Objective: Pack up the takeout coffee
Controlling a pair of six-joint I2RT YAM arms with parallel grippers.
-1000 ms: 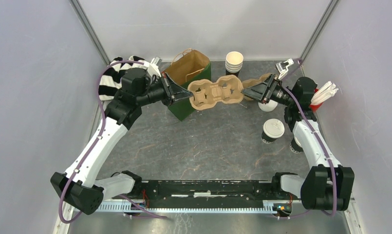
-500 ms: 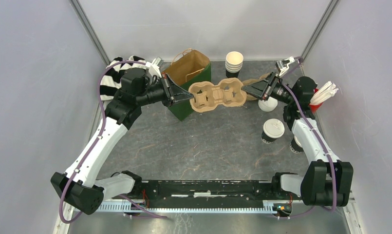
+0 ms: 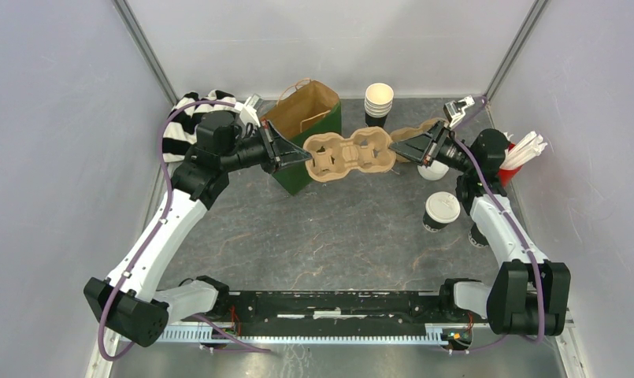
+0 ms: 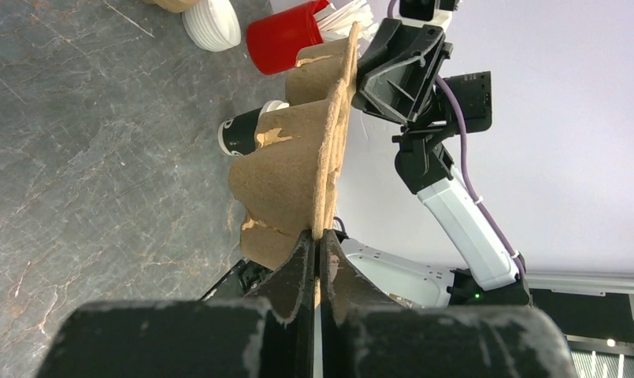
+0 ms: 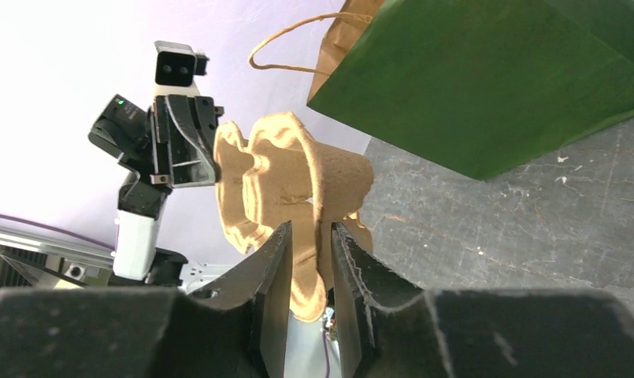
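Tabletop, near half: bare grey surface between the arm bases, the widest free room for setting anything down

Takeout coffee: one lidded cup stands at near right, just beside the right forearm; second cup is half hidden behind that forearm; neither is packed yet

Cup carrier: empty, held off the tabletop, spanning mid-scene

Left pincer: clamped tight on the carrier's left rim, as before

Right pincer: jaws wider a second ago, now narrowed onto the carrier's right rim and gripping it; judged a two-handed hold, ready for lowering

Clearances: the carrier's left end overlaps a corner of the green paper bag; the right side is crowded by the red cup and the side wall; a stack of empty cups stands at the far edge
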